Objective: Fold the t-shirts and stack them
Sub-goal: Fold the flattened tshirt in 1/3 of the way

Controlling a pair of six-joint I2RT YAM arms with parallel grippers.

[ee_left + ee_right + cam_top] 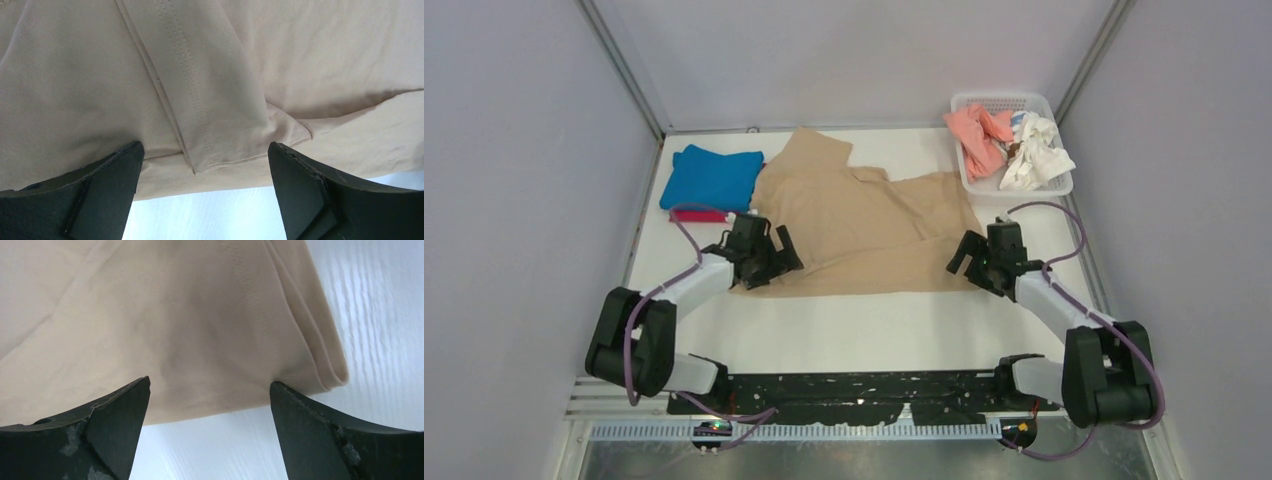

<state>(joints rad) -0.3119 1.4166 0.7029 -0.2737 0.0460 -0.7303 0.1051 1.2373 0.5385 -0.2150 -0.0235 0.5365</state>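
Tan shirt [864,225], likely soft and light, lies on the tabletop [854,330]. Left gripper [776,262] and right gripper [967,262] hang at its near corners, jaws spread, empty; pinch hems there.

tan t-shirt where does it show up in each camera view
Top external: the tan t-shirt lies spread across the middle of the white table.
Left wrist: it fills the upper frame, with a stitched hem running down between the open left fingers.
Right wrist: it fills the upper left, with its folded corner above the open right fingers.
Shared landmark: the shirt's near edge against the white table.
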